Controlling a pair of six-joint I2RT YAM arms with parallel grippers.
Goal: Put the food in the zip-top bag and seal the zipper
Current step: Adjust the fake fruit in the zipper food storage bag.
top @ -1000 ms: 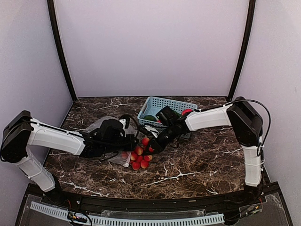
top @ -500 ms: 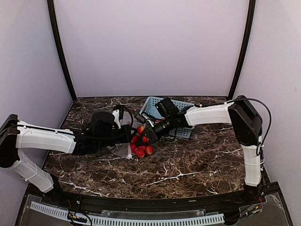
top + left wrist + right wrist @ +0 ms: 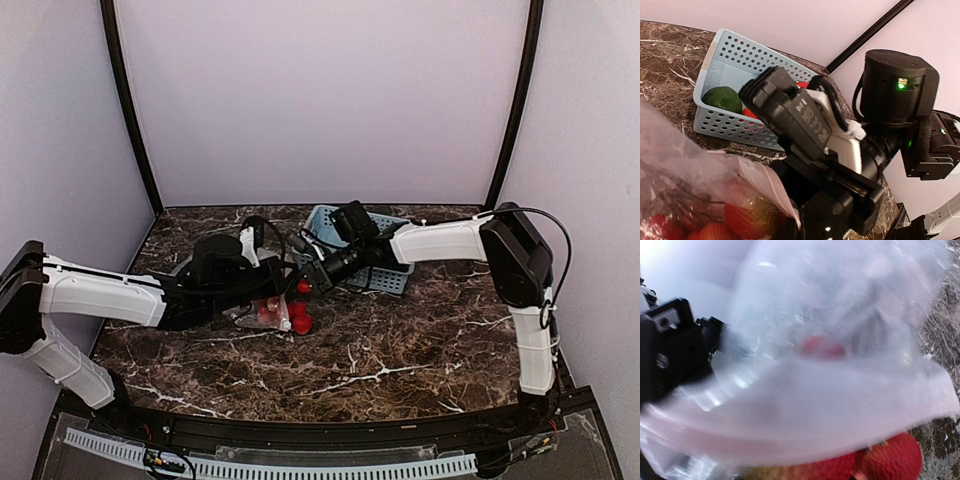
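Note:
The clear zip-top bag [image 3: 250, 306] is raised off the table, and my left gripper [image 3: 268, 292] is shut on its edge. In the left wrist view the bag [image 3: 690, 165] fills the lower left, with red-yellow balls [image 3: 740, 220] showing through the film. My right gripper [image 3: 305, 285] is at the bag's mouth, right by the cluster of balls [image 3: 300, 322], part of which hangs outside. In the right wrist view the bag [image 3: 830, 405] veils everything, with balls [image 3: 890, 460] below it, so those fingers are hidden. I cannot make out the zipper.
The light blue basket [image 3: 385, 276] stands behind the right forearm. In the left wrist view the basket [image 3: 730, 127] holds a green piece [image 3: 722, 99] and a red piece [image 3: 751, 113]. The right arm's black wrist [image 3: 805, 125] crowds close to the bag.
The left gripper lifted the bag. The right gripper carried the ball cluster up and left to the bag's mouth, and some balls now sit behind the film.

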